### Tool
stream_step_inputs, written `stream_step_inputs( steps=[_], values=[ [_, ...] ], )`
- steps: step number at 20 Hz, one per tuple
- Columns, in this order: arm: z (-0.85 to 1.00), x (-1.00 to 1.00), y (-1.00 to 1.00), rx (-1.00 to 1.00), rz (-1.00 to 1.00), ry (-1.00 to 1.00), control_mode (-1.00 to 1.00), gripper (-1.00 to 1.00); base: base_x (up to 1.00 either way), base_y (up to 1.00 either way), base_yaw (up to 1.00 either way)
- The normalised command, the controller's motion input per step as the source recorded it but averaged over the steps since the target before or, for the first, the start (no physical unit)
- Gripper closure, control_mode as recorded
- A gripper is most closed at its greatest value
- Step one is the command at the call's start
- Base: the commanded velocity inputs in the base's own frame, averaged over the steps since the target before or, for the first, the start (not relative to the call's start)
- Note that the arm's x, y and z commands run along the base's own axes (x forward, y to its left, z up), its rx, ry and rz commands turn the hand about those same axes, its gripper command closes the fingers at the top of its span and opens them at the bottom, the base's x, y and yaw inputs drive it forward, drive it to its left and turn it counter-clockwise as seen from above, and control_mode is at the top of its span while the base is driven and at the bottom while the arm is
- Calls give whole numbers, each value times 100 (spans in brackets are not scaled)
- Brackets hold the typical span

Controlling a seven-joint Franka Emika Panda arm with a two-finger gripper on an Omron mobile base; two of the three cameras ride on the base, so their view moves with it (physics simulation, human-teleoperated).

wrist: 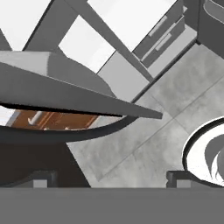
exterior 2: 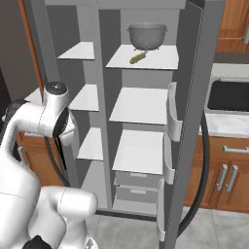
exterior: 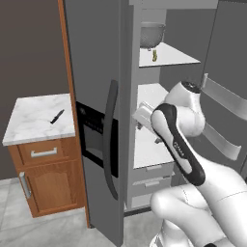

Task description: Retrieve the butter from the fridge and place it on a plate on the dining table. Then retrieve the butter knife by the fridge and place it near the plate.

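Fridge [exterior 2: 192, 97] doors standing open; butter [exterior 2: 137, 58] sitting on top shelf beside colander [exterior 2: 147, 35], not yet grabbed. My gripper [wrist: 109, 177] spread wide, holding nothing. Knife [exterior: 57, 116] pending.

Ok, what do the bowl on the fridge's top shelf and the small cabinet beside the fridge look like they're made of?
The bowl looks like dull grey metal, its wall finely speckled like a colander's; hard to be sure. The small cabinet looks like warm brown varnished wood with pale metal handles, under a white grey-veined marble-look top. Being rendered, these are appearances only.
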Motion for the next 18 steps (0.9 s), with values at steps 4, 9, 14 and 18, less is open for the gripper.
stream_step_inputs(
  steps=[4, 9, 14, 18],
  values=[
    [0, 70, -53, 43, 0, 0, -100, -100, 0, 0, 0],
    [4, 78, -17, 34, 0, 8, -100, -100, 0, 0, 0],
    [0, 63, 0, 15, 2, 6, -100, -100, 0, 0, 0],
    [0, 49, 0, 6, 9, 0, -100, -100, 0, 0, 0]
  ],
)
